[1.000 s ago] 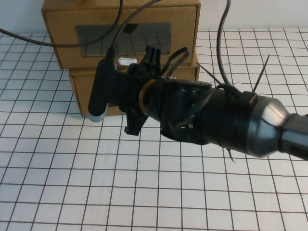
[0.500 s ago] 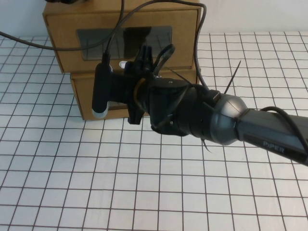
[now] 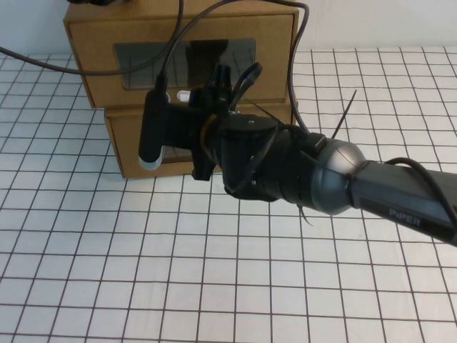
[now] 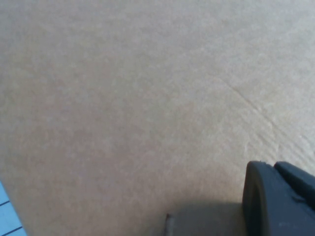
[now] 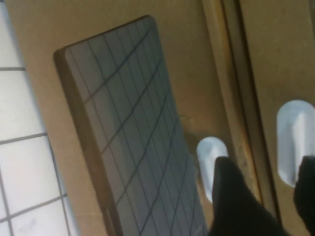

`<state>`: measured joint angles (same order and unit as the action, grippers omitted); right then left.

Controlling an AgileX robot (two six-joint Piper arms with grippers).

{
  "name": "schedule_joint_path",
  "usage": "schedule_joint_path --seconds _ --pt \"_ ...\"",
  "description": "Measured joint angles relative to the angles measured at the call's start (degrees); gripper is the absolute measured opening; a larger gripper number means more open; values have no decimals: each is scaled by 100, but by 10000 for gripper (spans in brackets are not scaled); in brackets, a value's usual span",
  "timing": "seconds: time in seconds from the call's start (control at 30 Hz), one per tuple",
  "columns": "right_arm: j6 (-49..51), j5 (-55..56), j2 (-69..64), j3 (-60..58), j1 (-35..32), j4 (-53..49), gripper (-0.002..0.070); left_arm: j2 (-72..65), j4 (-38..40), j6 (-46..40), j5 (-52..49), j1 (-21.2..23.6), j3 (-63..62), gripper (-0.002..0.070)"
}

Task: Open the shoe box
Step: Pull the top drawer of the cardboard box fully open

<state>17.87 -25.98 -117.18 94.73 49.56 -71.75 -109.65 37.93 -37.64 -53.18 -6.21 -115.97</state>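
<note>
Two brown cardboard boxes are stacked at the back of the table. The upper shoe box [image 3: 178, 28] has a clear window [image 3: 143, 61] in its front, and the lower box [image 3: 136, 139] sits under it. My right gripper [image 3: 218, 84] is open at the front of the boxes, at the seam between them. In the right wrist view its fingers [image 5: 231, 196] straddle that seam, beside two white tabs [image 5: 211, 155]. One tab [image 3: 184, 94] also shows in the high view. My left gripper [image 4: 283, 204] is close against plain cardboard [image 4: 123, 98].
The white gridded table [image 3: 143, 271] stretches in front of the boxes. Black cables [image 3: 296, 64] arc over the boxes and the right arm [image 3: 300, 168]. A dark piece [image 3: 93, 2] shows at the top edge above the upper box.
The right arm has reached farther toward the box front and its gripper now sits at the seam. A dark piece has appeared above the upper box.
</note>
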Motion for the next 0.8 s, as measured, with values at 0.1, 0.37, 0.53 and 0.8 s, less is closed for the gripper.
schedule_joint_path --seconds 0.1,0.37,0.53,0.8 --pt "25 -20 19 43 0 0 256 0 0 0 0 0 0 -2" --pt "34 14 -8 251 0 -14 255 0 0 0 -20 0 0 -2" --pt "34 31 -144 337 -36 -26 254 0 0 0 -65 0 -12 -2" --pt "34 143 -184 337 -49 -35 225 0 0 -11 -77 0 -12 -2"
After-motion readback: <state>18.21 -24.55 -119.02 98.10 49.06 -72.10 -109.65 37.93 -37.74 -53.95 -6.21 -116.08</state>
